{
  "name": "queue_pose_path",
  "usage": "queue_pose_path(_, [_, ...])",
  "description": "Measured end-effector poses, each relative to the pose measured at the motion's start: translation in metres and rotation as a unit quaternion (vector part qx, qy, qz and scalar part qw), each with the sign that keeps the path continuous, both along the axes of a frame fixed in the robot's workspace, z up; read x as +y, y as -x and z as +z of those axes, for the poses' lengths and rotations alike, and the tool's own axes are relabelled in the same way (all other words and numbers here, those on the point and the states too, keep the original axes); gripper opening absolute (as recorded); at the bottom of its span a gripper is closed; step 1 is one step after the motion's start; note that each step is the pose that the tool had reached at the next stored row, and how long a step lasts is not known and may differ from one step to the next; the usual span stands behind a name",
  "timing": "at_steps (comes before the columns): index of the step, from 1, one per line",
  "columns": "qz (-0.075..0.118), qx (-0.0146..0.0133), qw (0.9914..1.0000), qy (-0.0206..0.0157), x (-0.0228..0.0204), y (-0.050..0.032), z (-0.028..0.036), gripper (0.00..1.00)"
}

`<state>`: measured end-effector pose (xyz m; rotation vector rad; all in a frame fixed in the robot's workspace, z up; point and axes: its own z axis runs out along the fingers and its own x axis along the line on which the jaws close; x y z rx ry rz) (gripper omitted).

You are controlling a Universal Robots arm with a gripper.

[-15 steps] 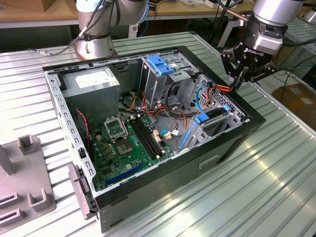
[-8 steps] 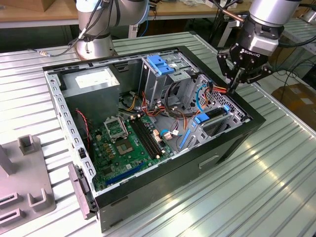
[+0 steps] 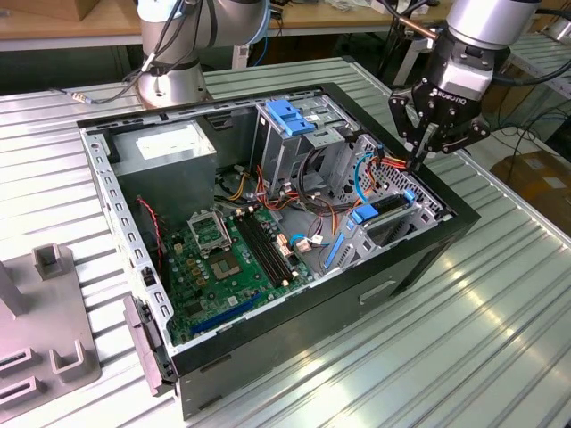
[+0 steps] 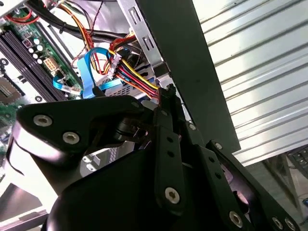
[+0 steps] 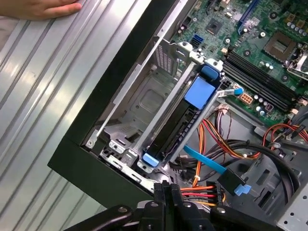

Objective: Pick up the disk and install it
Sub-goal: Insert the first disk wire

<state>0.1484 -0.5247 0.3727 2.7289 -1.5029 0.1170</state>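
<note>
**While the gripper (image 3: 418,163) sits closed at the wires (image 3: 394,161), the disk (image 3: 390,203) stands in its bay**

Because the fingertips (image 5: 162,192) are pressed together right against the red, yellow and orange wires, the chief hazard is judged to be a snag. Any lift or swing from this pose could drag the bundle, or foul the blue cable (image 5: 204,161) beside it. Whether a wire is actually pinched between the fingers cannot be told. A second hazard is the case (image 3: 451,217) wall just beside the linkage, which a sideways move could strike. A person's hand (image 5: 43,8) rests on the table (image 3: 500,312) near the case, and this is judged a contact risk.

Disk: it reads as the dark slab on edge between blue carrier ends. In the exterior view it sits in the bay at about 3 o'clock of the case, apart from the gripper. How fully it is seated cannot be confirmed.

Pose: in the exterior view the arm enters from 1 o'clock. The gripper points down toward 7 o'clock, with its tips just inside the case's 2 o'clock rim, above the disk.
</note>
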Motion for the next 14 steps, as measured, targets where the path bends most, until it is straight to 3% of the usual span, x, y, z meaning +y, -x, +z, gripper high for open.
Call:
queue_pose_path(4, [-0.040, 0.0000, 0.99922, 0.0000, 0.0000, 0.0000, -0.0003, 0.16])
queue_pose_path(11, [-0.042, 0.0000, 0.99911, 0.0000, 0.0000, 0.0000, -0.0004, 0.16])
queue_pose_path(14, [-0.064, 0.0000, 0.99797, 0.0000, 0.0000, 0.0000, -0.0005, 0.16])
